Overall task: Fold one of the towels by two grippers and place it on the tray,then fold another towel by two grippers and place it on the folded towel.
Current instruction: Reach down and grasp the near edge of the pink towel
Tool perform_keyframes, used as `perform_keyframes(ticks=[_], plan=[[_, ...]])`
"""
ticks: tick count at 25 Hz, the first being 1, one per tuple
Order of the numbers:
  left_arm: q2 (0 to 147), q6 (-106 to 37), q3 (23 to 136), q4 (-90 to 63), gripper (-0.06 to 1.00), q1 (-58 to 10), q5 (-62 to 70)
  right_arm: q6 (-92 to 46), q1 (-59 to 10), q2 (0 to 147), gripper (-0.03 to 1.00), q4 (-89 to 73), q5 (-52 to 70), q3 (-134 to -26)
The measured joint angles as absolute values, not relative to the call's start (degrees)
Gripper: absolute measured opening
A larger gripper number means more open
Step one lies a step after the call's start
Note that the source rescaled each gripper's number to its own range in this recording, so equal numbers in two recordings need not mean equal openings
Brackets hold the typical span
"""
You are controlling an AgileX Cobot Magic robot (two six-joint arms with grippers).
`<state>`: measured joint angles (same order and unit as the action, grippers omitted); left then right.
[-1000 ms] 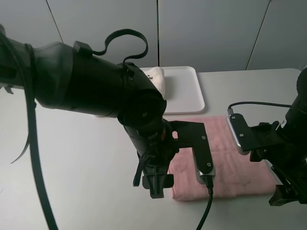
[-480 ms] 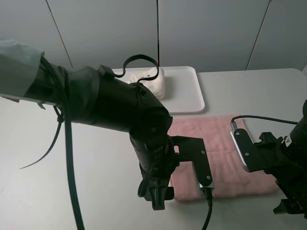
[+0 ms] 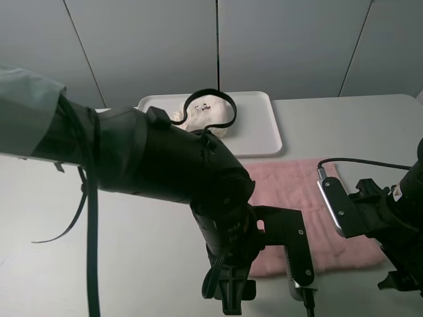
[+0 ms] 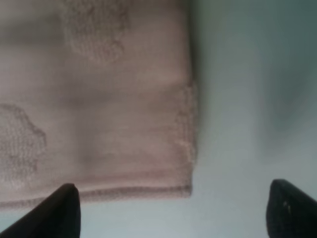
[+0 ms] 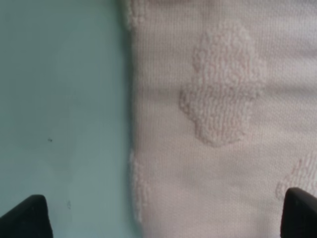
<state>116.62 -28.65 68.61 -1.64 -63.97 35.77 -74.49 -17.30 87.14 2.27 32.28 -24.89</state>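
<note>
Pink towel, flat rectangle, soft terry pile, raised motifs

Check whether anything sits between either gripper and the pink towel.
Nothing visible does. The open left gripper hangs over one corner of the pink towel, with only bare table beside it. The open right gripper straddles the towel's side edge. Both wrist views show only cloth and tabletop.

Exterior high: above robot's side of desk, angled down toward wall. Left arm near lens, blocks much. Both wrist views: very close, straight down, blurred. Left over towel corner, right over towel's side edge. All three share towel, desk.
</note>
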Motion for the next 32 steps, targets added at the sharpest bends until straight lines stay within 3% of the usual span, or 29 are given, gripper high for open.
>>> perform_keyframes(ticks=[32], plan=[[116.7, -33.2, 68.6, -7.4, 0.97, -64.5, 35.0, -74.5, -17.3, 87.1, 1.0, 2.4, 31.3, -24.8]])
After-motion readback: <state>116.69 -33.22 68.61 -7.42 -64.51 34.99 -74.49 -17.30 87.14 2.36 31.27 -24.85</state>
